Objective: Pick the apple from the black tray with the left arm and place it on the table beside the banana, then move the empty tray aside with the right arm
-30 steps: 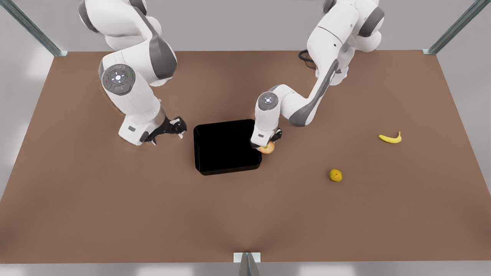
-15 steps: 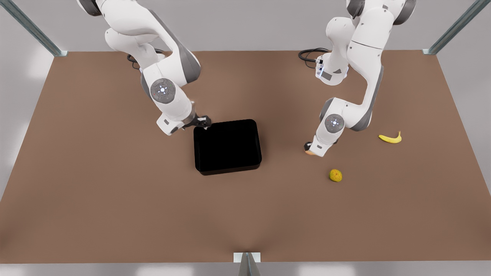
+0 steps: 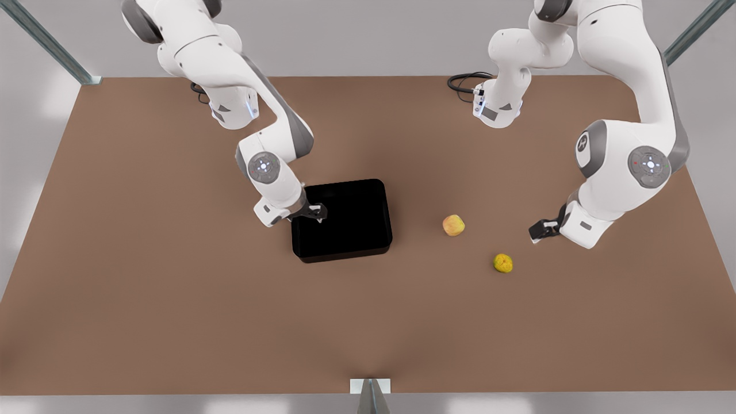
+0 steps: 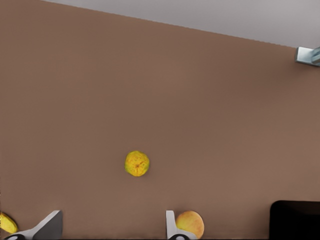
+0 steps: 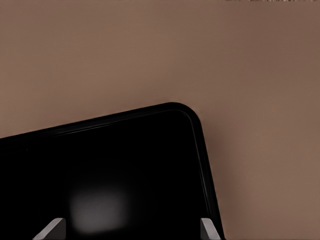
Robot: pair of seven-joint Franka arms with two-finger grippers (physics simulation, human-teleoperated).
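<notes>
While parked at the right of the front view, left gripper (image 3: 538, 232) empty, fingers spread apart, hanging high above the table (image 3: 172, 299) and pointing toward the front view's left. Same spread fingertips (image 4: 50, 226) seen along the lower edge of the left wrist view, nothing between them. Well apart from that gripper, toward centre frame: apple (image 3: 453, 225) resting on bare tabletop, pinkish-red fading to pale yellow, released and untouched. Also seen low in the left wrist view (image 4: 190, 224), partly behind one fingertip. Below and right of the apple in the front view: bumpy yellow-green fruit (image 3: 503, 263), near but not touching it; mid-frame in the left wrist view (image 4: 137, 163). Sliver of banana (image 4: 6, 223) at the lower left corner of the left wrist view, just beside the other fingertip; not touching it.

Right gripper (image 3: 318, 211) at centre-left of the front view, over the left rim of the black tray (image 3: 368, 230), fingers open and holding nothing; touching the rim or not cannot be told. Two pale fingertips (image 5: 52, 229) wide apart along the lower edge of the right wrist view, tray floor between them. Tray empty, sitting flat on the table at centre frame, one rounded corner (image 5: 186, 111) in the middle of the right wrist view. Apple well clear of the tray, off its right side in the front view.
</notes>
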